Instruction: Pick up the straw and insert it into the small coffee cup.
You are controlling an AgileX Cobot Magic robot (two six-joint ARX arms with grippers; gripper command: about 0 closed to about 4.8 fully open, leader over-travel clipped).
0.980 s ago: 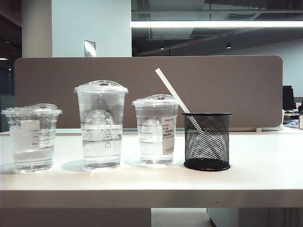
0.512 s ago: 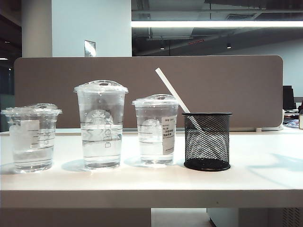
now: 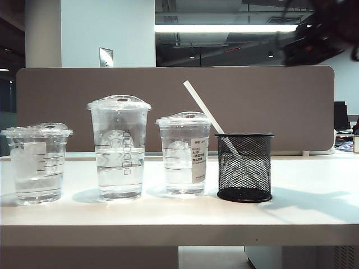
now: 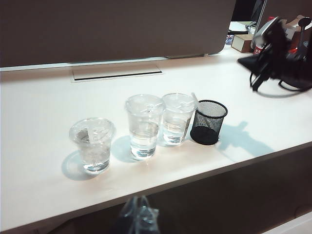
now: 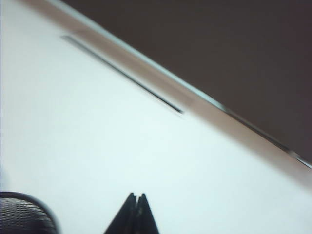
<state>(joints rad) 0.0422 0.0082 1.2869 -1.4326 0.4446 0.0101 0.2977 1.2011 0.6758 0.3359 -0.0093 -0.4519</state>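
A white desk (image 3: 179, 216) carries three clear lidded cups in a row and, at the right end of the row, a black mesh pen holder (image 3: 245, 167). The small coffee cup (image 3: 37, 162) stands at the far left of the row in the exterior view, squat, with a wide lid and a white label, part full of clear liquid. Next to it is the tall cup (image 3: 119, 147) with a faint round logo, and then the middle cup (image 3: 184, 153) with a printed white sticker. The middle cup stands just beside the pen holder.

The straw (image 3: 205, 114) sits in the pen holder, tilted, with its upper end leaning up and to the left above the lid of the middle cup. It is well apart from the small coffee cup, with the other two cups between them.

The right hand (image 5: 135, 204) is shut, its two dark tips pressed together with nothing between them. It hangs above bare desk, with the rim of the pen holder at the edge of its own camera's view. In the exterior view its arm is a dark blur high at the upper right, clear of the straw.

The left hand (image 4: 139, 214) appears only as a pale blur at the near edge of the desk, but it is shut, with nothing in it.

A brown partition (image 3: 174, 106) stands behind the desk.
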